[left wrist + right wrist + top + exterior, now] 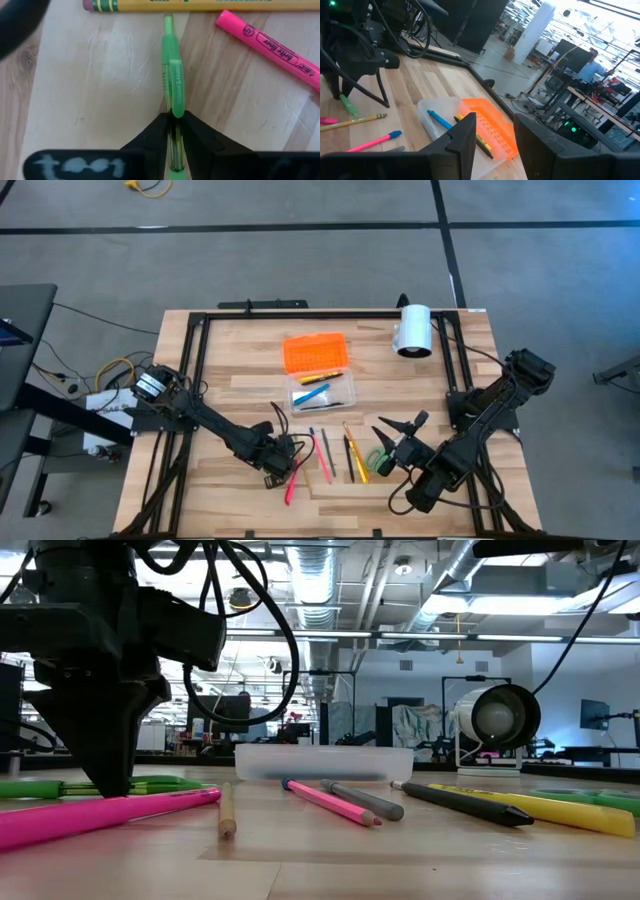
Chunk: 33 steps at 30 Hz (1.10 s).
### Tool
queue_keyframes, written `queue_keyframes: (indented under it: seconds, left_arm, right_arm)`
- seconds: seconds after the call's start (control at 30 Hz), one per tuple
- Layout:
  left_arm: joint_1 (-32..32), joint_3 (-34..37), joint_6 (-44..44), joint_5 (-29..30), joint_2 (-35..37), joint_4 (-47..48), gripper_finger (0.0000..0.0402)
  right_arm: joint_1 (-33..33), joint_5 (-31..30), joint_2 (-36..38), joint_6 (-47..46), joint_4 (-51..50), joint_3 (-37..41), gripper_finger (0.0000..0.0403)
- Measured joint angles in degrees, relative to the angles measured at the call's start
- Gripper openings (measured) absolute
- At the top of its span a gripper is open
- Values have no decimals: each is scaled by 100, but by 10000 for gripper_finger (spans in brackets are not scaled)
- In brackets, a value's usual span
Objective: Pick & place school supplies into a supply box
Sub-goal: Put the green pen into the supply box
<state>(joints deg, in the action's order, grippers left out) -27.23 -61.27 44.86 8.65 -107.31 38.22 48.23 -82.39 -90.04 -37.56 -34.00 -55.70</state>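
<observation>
My left gripper (284, 457) points down at the near left of the table, shut on a green pen (173, 85) that lies flat on the wood. A pink highlighter (270, 44) and a yellow pencil (200, 5) lie close by. The clear supply box (322, 392) sits mid-table with a blue pen (440, 120) and a yellow one inside. Its orange lid (316, 352) lies just beyond it. More pens and pencils (335, 455) and green scissors (377, 459) lie in a row near the front. My right gripper (402, 424) hovers open above the scissors. My left gripper pinches the green pen's barrel (173, 114) between its two fingers, just behind the clip. The fingers (155, 131) come from above, pointing down, and lie across the pen. The pen (160, 783) rests flat on the table.
A white cylinder (412, 330) lies at the table's far right. Black frame rails (195, 350) run along the table's left, right and far sides. Bare wood lies between the box and the left rail.
</observation>
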Motion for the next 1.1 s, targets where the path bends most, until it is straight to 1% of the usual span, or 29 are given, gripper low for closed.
queue_keyframes:
  seconds: [0.17,0.37,0.6,0.7,0.9,1.0,1.1]
  left_arm:
    - [-10,2,132,48,-2,47,57]
    - [-78,-9,353,97,-2,261,58]
    - [-139,-9,356,210,-7,264,59]
    - [-142,-9,294,214,-7,264,50]
    - [-142,-9,158,224,-7,225,17]
    - [-142,-9,151,232,-7,221,19]
    - [-142,-9,151,231,-7,221,32]
  right_arm:
    - [0,2,1,0,0,0,127]
    - [0,5,0,0,0,0,127]
    - [0,9,0,0,-2,0,127]
    - [0,9,0,0,-4,0,127]
    - [0,8,0,1,-4,0,127]
    - [0,8,0,2,-4,0,127]
    - [-2,7,0,2,-5,0,127]
